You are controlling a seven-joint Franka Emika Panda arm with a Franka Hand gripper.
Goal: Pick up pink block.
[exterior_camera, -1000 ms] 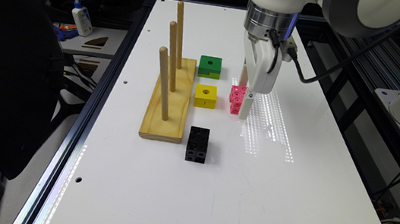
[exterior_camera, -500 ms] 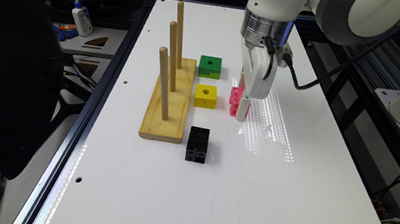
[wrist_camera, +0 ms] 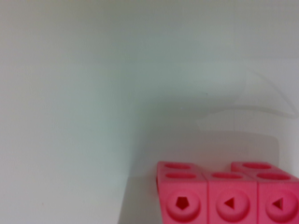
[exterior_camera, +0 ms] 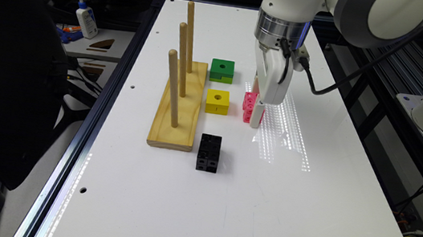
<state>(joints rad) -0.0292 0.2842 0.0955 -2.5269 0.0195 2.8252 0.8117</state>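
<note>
The pink block (exterior_camera: 249, 106) rests on the tabletop (exterior_camera: 305, 211) nearer its far edge, touching the gripper (exterior_camera: 257, 118). Jaw state cannot be determined. The block appears light, rigid and marked with round recesses; grip two opposite flat faces squarely.

Over the last second the claw (exterior_camera: 256, 118) has stayed low over the worktop (exterior_camera: 305, 211), closely alongside the block.
</note>
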